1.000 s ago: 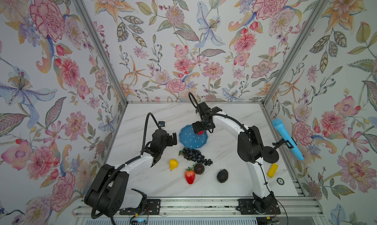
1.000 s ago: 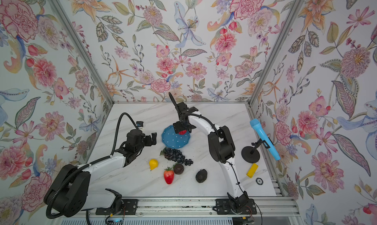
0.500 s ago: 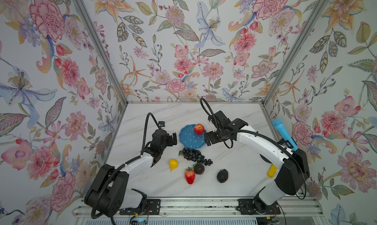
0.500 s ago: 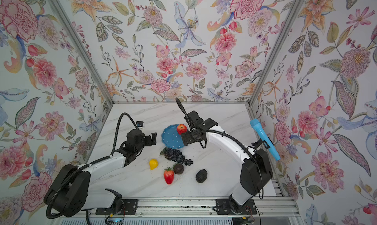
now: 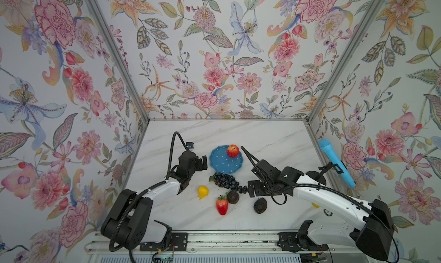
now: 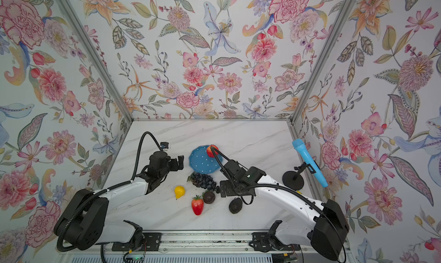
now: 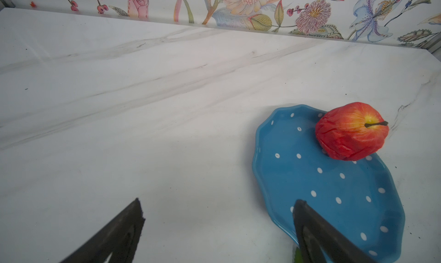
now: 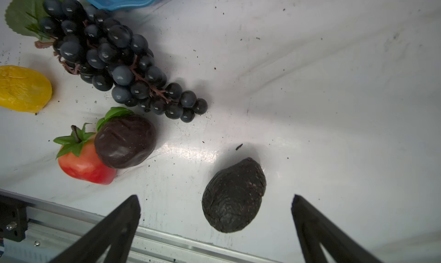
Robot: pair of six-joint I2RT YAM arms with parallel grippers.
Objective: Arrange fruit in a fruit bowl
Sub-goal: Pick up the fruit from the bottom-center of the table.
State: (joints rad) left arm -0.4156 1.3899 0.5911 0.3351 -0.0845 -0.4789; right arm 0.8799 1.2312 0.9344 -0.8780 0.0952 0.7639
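Floral-papered walls box in a white marbled table (image 5: 274,140). In both top views the left arm (image 5: 164,190) reaches in with the left jaws spread and nothing between them. The fruit bowl (image 5: 222,164) sits just beside those jaws, on the side towards the right arm (image 5: 322,197). The apple (image 5: 233,150) lies in the bowl at its far rim, apart from both sets of jaws. The right jaws are spread too, hanging just by the avocado (image 5: 260,205). The grape bunch (image 5: 225,180), round dark fruit (image 5: 233,197), strawberry (image 5: 222,205) and yellow fruit (image 5: 202,191) lie on the table between the two sets of jaws, none in the bowl. A light-blue microphone (image 5: 336,162) on its stand is well apart, behind the right jaws.

Left wrist view — jaws wide, empty. One tip overlaps the bowl's near rim, though I cannot tell whether it touches. The apple is beyond that tip, resting on the rim.

Right wrist view — jaws wide. The avocado lies on the table just ahead, between the tips, untouched. The grapes are farther ahead and to one side. The dark fruit touches the strawberry, and the yellow fruit is farthest off.
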